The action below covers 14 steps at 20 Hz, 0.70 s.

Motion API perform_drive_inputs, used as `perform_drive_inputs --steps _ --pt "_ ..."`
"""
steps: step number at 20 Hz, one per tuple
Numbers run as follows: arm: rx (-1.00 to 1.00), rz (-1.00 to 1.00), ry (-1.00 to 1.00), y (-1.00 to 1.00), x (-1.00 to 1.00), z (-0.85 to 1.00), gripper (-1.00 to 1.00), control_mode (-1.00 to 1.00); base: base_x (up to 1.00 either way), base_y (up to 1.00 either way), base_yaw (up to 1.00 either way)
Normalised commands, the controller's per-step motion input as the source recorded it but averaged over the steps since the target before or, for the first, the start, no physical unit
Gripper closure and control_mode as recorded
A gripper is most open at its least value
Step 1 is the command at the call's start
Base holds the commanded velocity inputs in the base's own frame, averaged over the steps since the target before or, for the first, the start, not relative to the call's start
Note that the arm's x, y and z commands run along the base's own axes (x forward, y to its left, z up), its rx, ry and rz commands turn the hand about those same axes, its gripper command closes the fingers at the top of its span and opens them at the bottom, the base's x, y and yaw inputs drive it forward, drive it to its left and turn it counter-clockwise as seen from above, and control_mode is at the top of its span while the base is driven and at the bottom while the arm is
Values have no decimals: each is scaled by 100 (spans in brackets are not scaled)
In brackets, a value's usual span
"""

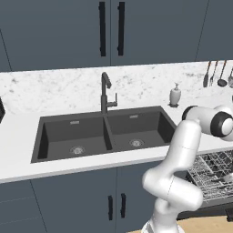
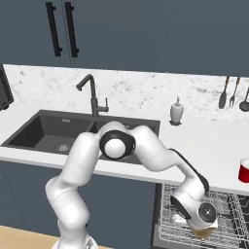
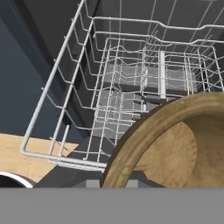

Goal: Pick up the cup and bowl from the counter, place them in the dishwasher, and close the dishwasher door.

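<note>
Now the claw (image 2: pixel 203 232), clamped on the wooden bowl (image 3: pixel 175 144), hangs low over the dishwasher's wire rack (image 3: pixel 131 87); the rack lies directly beneath.

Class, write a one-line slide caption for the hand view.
A wooden bowl, held close to the camera, hangs above the dishwasher's silver wire rack.

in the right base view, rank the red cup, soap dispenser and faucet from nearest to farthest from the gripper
The gripper is low over the dishwasher rack.
1. Red cup: on the counter, up and to its right.
2. Soap dispenser: by the backsplash, above it.
3. Faucet: behind the sink, far to the left.
</note>
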Motion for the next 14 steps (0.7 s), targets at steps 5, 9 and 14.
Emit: perform_drive_inputs --steps 5,9,14 --pt "1 0 -5 -5 28 5 100 -100 0 0 0" --pt "0 1 0 0 33 0 100 -100 0 0 0" --pt "0 1 0 0 21 -13 100 -100 0 0 0"
